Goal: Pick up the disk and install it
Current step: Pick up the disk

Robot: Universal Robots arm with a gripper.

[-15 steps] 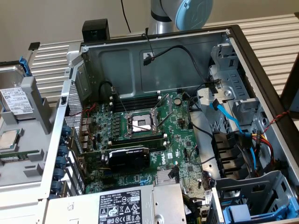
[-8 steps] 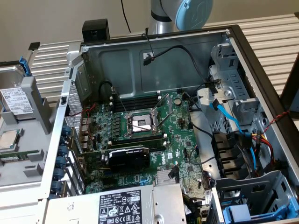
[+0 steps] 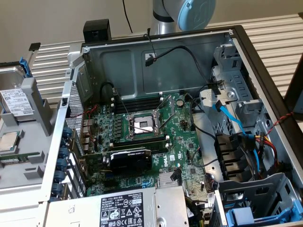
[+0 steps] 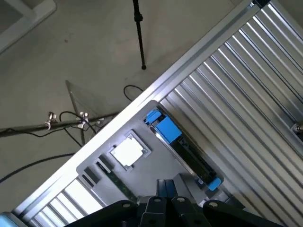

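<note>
Blue-framed dark metal rectangular disk (image 4: 188,152) lies well below the closed, empty black gripper (image 4: 165,191), long axis slanting ahead of it

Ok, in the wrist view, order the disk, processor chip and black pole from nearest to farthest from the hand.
1. The disk, in the grey tray, just ahead of the hand.
2. The processor chip, same tray, beside the disk, slightly farther.
3. The black pole, down on the floor, farthest.
</note>
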